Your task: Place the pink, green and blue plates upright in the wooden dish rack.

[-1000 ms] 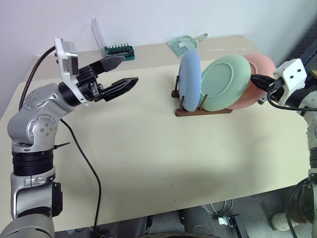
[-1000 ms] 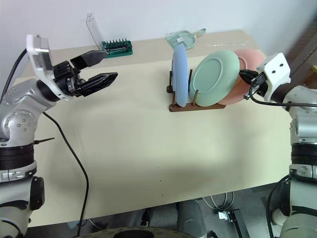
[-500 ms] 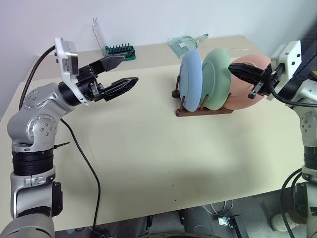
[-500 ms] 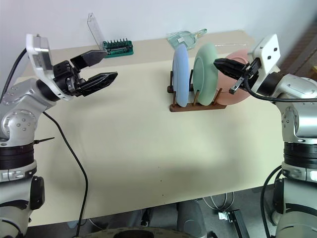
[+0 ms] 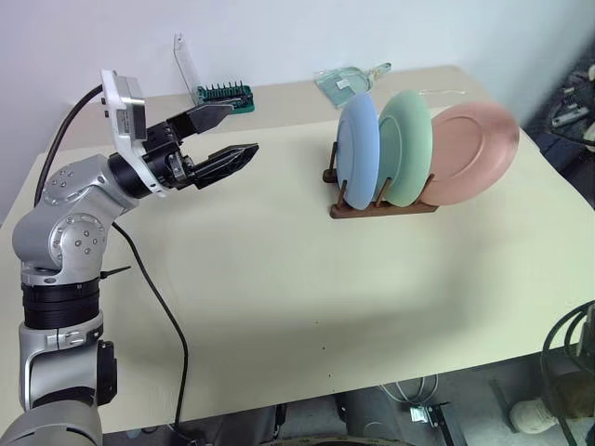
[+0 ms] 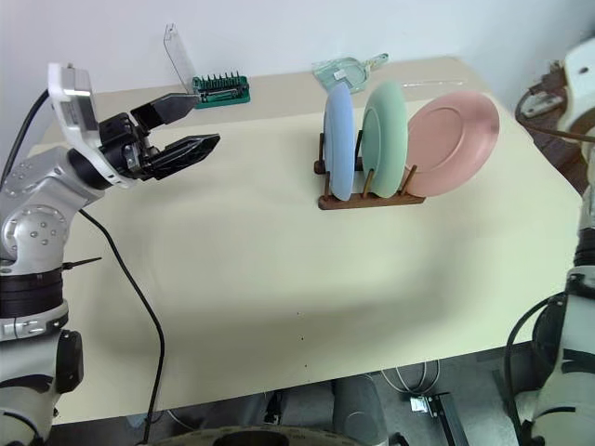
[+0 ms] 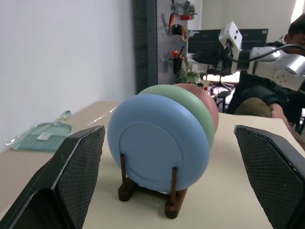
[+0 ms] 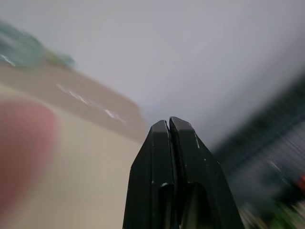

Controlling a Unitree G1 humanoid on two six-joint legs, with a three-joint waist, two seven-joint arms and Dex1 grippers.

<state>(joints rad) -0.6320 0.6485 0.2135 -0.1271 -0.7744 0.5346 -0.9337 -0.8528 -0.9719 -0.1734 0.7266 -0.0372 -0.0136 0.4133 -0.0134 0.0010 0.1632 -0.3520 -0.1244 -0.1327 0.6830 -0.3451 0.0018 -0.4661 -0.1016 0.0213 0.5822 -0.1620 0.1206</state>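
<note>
The left arm (image 5: 70,232) is built of rounded silver-grey joint housings, each with a ring of small dark screws on its round cap, stacked over black ribbed collars. A white rectangular camera block (image 5: 123,104) sits on its wrist, and a black cable (image 5: 149,288) trails down from the arm. The left gripper (image 5: 218,139) has two black wedge-shaped fingers (image 7: 78,164) with a fine mesh-textured inner face. The right gripper (image 8: 170,125) is glossy black with small pale scuffs.

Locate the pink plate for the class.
In the eye views the pink plate stands at the right end of the rack, beside the green plate.
</note>
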